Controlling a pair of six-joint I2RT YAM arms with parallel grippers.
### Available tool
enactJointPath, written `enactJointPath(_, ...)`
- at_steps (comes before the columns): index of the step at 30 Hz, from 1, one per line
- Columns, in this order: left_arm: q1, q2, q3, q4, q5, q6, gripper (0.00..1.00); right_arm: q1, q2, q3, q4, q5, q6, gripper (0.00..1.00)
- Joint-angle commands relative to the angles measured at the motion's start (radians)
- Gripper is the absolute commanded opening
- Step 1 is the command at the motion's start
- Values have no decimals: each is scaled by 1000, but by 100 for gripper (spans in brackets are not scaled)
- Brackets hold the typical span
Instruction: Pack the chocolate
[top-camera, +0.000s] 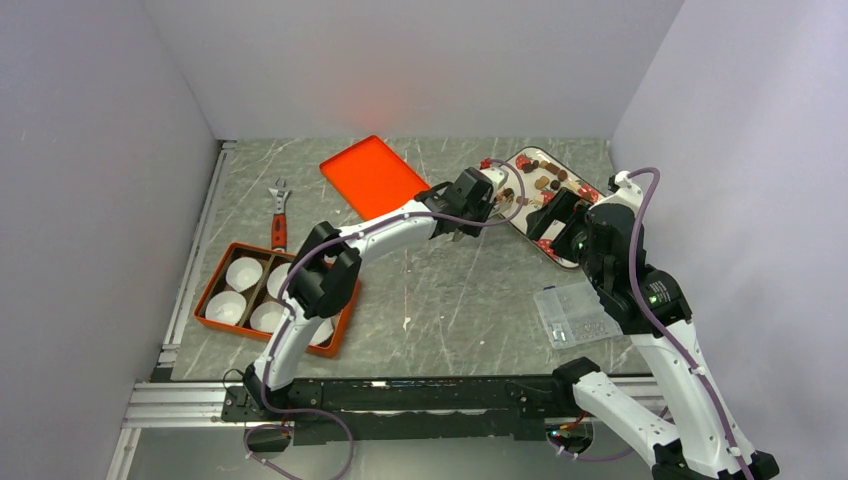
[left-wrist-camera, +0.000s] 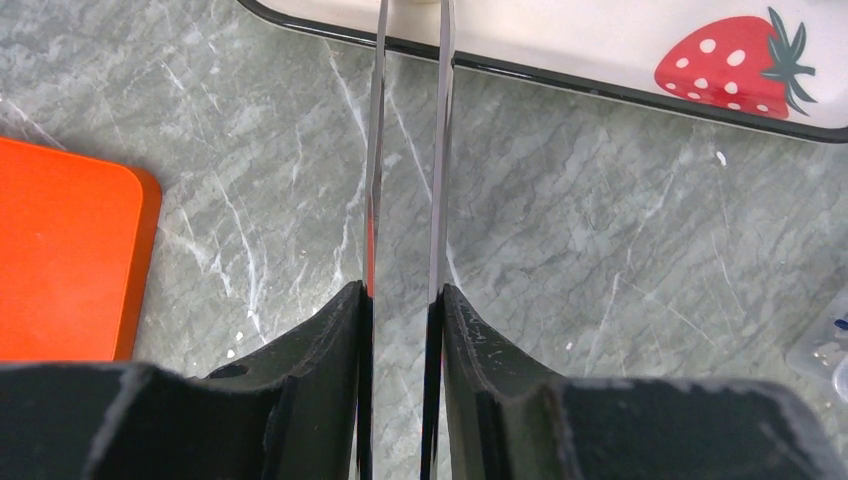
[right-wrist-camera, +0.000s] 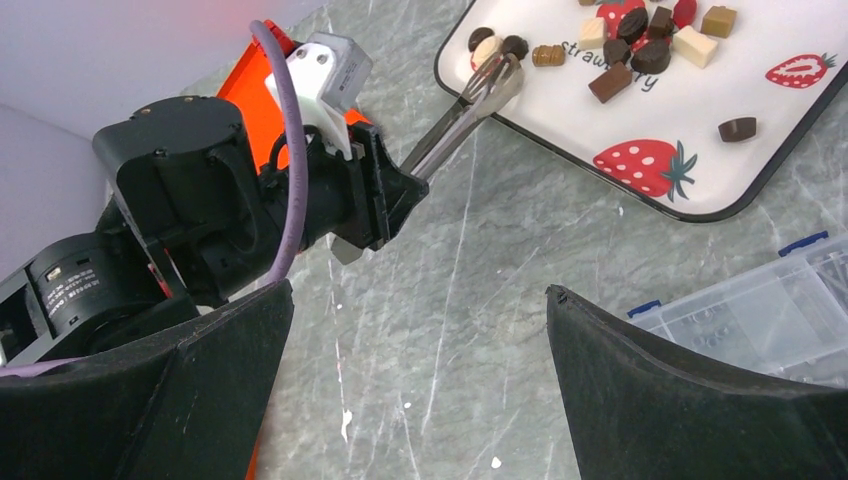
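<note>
The left claw (right-wrist-camera: 385, 195) is clamped on a pair of metal tongs (right-wrist-camera: 460, 115). In its own wrist view each finger presses on the outside of one tong arm, and the two arms run close together up to the dark rim of the white tray (left-wrist-camera: 560, 40) at the top of the frame. In the right wrist view the tong tips lie over the tray's upper-left corner, just beside three small pieces, two dark and one pale. I cannot tell whether the tips touch or pinch any of them.

The chocolate (right-wrist-camera: 640, 45) is all on that tray. A loose cluster of brown, dark and tan pieces sits at the top of the right wrist frame, and one dark piece (right-wrist-camera: 737, 128) lies apart near the lower rim beside a strawberry print. In the top view the tray sits at the upper right of the worktop (top-camera: 450, 300).

The right claw (right-wrist-camera: 420, 290) stands wide with nothing between its fingers, above bare marble near the tray.

A clear plastic box (top-camera: 578, 313) lies below the tray. An orange lid (top-camera: 372, 177) lies at upper centre. At lower left, an orange box (top-camera: 215, 285) holds white paper cups (top-camera: 245, 272) in its compartments, and a red-handled wrench (top-camera: 280, 215) lies just above it.
</note>
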Motion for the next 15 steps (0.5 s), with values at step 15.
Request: enactJointPath(15, 12, -257, -143, 81, 31, -40, 35, 0, -14, 5, 22, 20, -8, 100)
